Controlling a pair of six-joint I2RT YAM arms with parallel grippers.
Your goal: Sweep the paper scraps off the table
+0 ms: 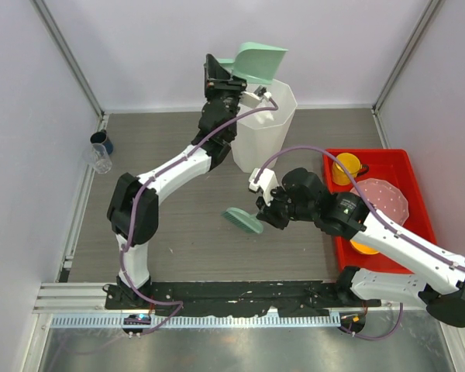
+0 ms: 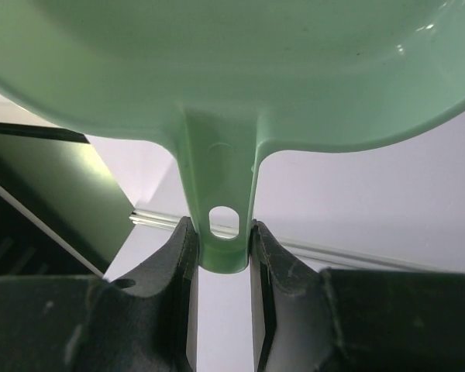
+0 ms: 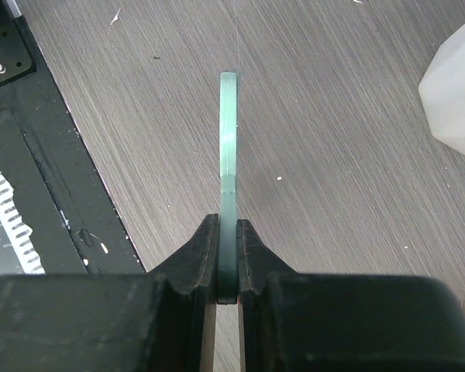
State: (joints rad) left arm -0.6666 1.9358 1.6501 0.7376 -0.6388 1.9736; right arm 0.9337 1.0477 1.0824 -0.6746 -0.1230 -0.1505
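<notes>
Paper scraps: none visible on worktop (image 1: 186, 232). Left claw (image 2: 221, 232), clamped on dustpan (image 2: 232, 70), should tip steeply over bin (image 1: 275, 128); right claw (image 3: 229, 232) clamps scraper (image 3: 229, 132).

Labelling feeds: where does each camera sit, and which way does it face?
Top: above and behind the arms, looking down at the table; both arms show.
Left wrist: on the left gripper, facing the dustpan it grips; fingers show.
Right wrist: on the right gripper, facing down at its green tool; fingers show.
Top and right wrist share the bin.
</notes>
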